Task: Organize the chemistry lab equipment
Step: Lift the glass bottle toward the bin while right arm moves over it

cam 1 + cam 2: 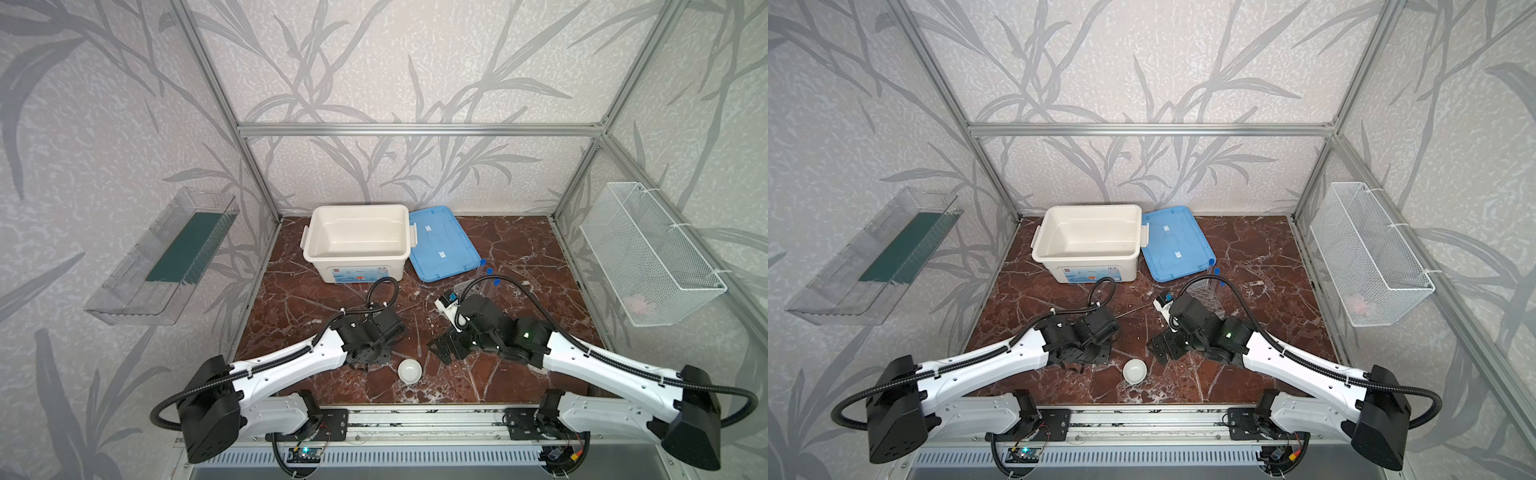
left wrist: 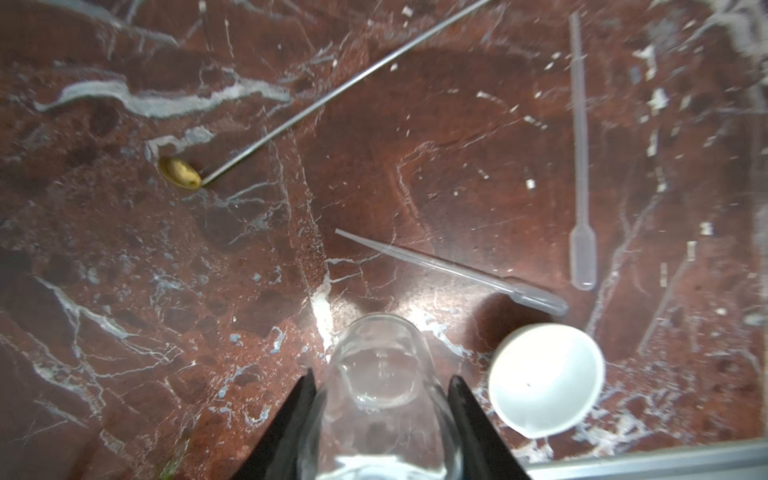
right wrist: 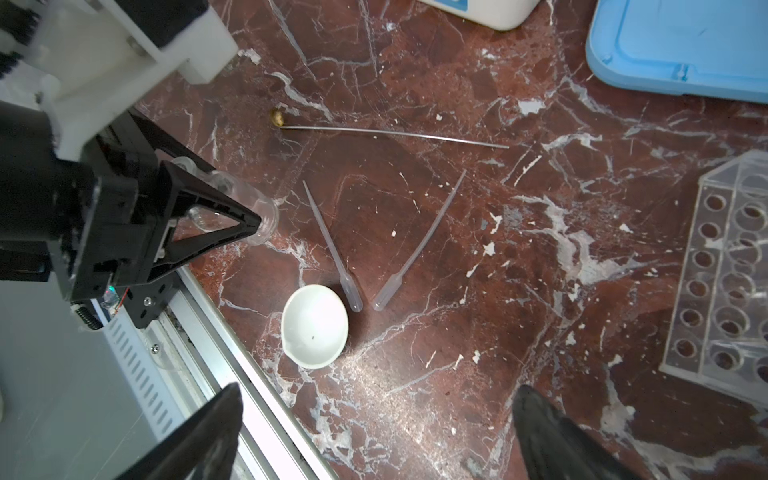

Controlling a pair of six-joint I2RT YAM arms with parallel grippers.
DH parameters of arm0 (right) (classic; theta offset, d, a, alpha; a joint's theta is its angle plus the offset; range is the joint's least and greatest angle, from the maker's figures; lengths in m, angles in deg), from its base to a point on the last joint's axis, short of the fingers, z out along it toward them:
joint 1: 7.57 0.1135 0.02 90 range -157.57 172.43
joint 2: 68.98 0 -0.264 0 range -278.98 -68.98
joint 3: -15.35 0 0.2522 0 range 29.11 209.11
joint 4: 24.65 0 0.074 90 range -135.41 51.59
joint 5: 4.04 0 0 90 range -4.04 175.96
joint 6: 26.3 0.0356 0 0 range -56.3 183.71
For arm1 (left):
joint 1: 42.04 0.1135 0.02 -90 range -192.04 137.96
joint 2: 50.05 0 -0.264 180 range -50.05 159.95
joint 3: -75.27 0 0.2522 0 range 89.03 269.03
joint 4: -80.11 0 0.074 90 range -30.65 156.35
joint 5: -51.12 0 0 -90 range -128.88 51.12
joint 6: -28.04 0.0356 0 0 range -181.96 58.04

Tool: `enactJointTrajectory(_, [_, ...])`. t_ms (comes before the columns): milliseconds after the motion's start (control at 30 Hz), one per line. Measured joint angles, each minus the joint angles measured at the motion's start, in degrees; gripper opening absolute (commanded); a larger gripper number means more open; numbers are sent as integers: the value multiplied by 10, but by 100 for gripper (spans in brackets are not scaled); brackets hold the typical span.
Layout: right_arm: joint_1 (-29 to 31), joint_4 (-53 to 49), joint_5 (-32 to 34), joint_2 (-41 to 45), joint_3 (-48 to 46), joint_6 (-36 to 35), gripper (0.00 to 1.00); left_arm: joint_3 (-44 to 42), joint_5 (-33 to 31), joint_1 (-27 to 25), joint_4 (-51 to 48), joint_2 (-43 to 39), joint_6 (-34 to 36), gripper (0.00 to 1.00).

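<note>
A small clear glass jar (image 2: 374, 345) is held above the marble near the table's front edge. My left gripper (image 2: 382, 376) is shut on it, one black finger pressed to each side. A small round white dish (image 2: 546, 380) (image 1: 409, 370) sits right beside the jar. Two clear droppers (image 3: 330, 245) (image 3: 419, 245) and a thin metal rod (image 3: 395, 133) with a yellowish bead at one end lie flat past the dish. The clear grid-holed rack (image 3: 723, 266) holds blue-capped test tubes (image 1: 490, 272) behind my right arm. My right gripper (image 3: 378, 392) hangs open over bare marble, holding nothing.
A big white tub (image 1: 357, 216) stands open at the back, with its blue lid (image 1: 442, 245) flat beside it. The metal front rail (image 1: 415, 415) runs close to the jar and dish. A wire basket (image 1: 648, 253) and a clear tray (image 1: 166, 257) hang on the side walls.
</note>
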Motion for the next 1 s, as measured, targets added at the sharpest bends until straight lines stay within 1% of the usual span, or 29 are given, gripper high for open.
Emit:
enactJointTrajectory(133, [-1, 11, -5, 11, 41, 17, 99, 87, -3, 22, -37, -17, 36, 27])
enactJointTrajectory(233, [-9, 16, -3, 5, 96, 28, 99, 167, 4, 77, -53, -10, 78, 26])
enactJointTrajectory(333, [-24, 23, 2, -21, 156, 33, 99, 256, 7, 138, -75, 22, 118, 25])
enactJointTrajectory(500, [-70, 53, -13, -94, 224, 60, 99, 419, 25, 221, -97, 131, 171, 25])
enactJointTrajectory(600, [-87, 54, -14, -151, 276, 65, 99, 503, 33, 259, -108, 202, 195, 25])
enactJointTrajectory(800, [-92, 61, -14, -242, 374, 47, 99, 661, 39, 358, -142, 348, 231, 24])
enactJointTrajectory(1000, [-94, 60, -14, -341, 479, 21, 99, 782, 47, 433, -166, 474, 249, 24])
